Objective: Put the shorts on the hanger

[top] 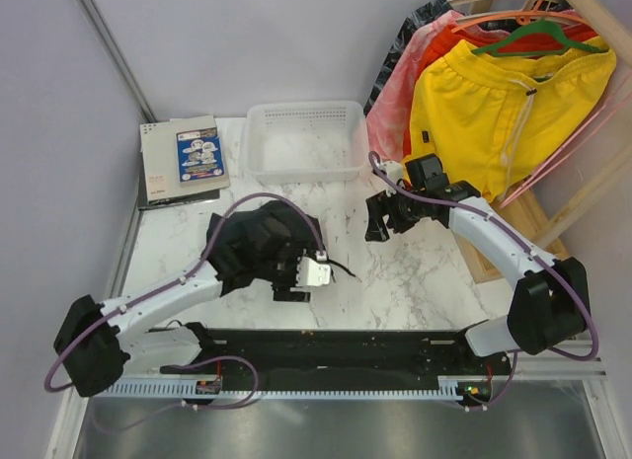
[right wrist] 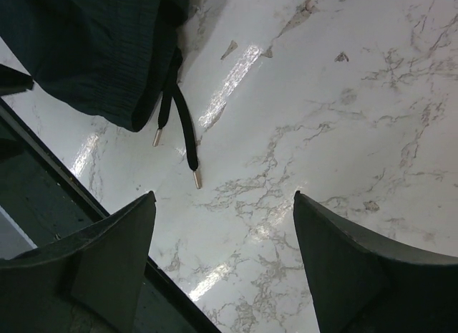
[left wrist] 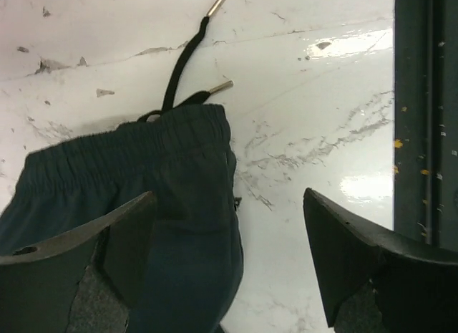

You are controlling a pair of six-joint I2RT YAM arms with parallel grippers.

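— Left gripper [left wrist: 229, 198], what do you see?
— Jaws spread wide and holding nothing, one finger [left wrist: 107, 240] over dark fabric, the other over bare marble.
— And the right gripper [right wrist: 223, 198]?
— Also spread and gripping nothing, hanging above the table [top: 395, 271] well right of the cloth.
— The shorts [top: 257, 237]?
— A crumpled navy-black heap at centre-left of the table, under the left wrist. The gathered elastic waistband shows, and a black drawstring [left wrist: 182, 61] with metal tips trails onto the marble.
— The hanger [top: 565, 155]?
— Thin and pale pink, far right, beside the yellow shorts [top: 494, 114] that hang from a green hanger [top: 538, 35].
— The surroundings?
— Glossy white marble with grey veins, a white basket [top: 306, 138] at the back, a box [top: 183, 158] back-left and pale grey walls.
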